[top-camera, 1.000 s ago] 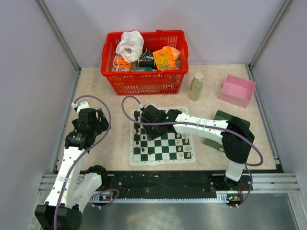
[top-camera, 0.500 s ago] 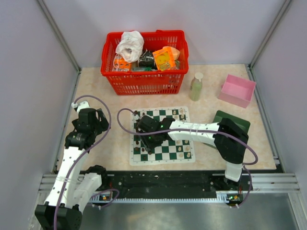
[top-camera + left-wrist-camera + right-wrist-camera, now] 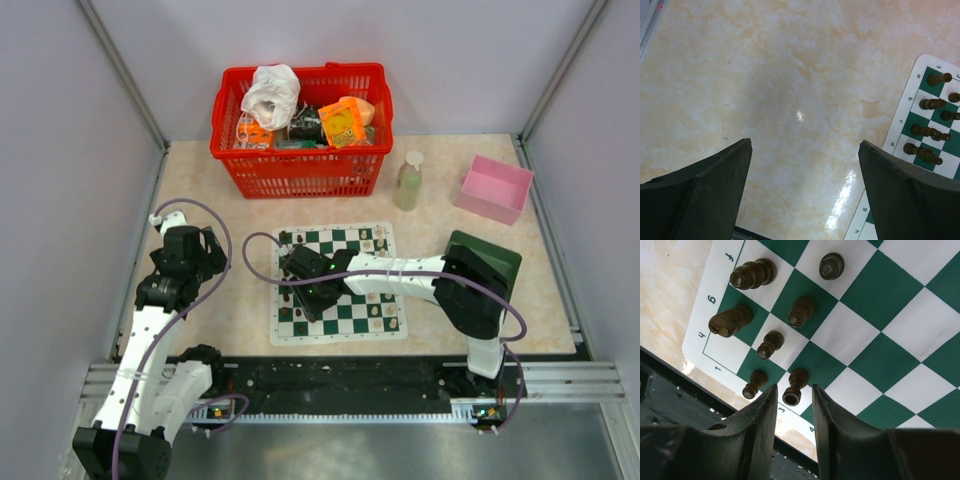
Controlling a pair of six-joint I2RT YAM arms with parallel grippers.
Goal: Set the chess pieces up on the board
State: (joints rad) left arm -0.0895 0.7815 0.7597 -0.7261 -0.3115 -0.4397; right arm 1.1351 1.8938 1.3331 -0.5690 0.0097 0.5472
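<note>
- Chess pieces (image 3: pixel 771 344) stand on the board (image 3: pixel 880 300), a green-and-white checked mat lying flat in the middle of the bench (image 3: pixel 790 75).
- Dark brown pieces line the board's left side, and cream pieces (image 3: pixel 381 300) sit along its right side.
- The right hand (image 3: pixel 794 388) reaches across the board to its near-left corner area. Its fingers are narrowly parted on either side of a dark pawn (image 3: pixel 796 381), with a thin gap showing on each side.
- That pawn stands close to the board's white border, with six other dark pieces just beyond it.
- The left hand (image 3: pixel 805 144) hangs over bare bench left of the board, fingers spread wide and holding nothing.
- At the far side are a red basket (image 3: pixel 300 170) full of items, a pale bottle (image 3: pixel 408 180) and a pink box (image 3: pixel 493 188).
- A dark green box (image 3: pixel 490 255) lies right of the board.
</note>
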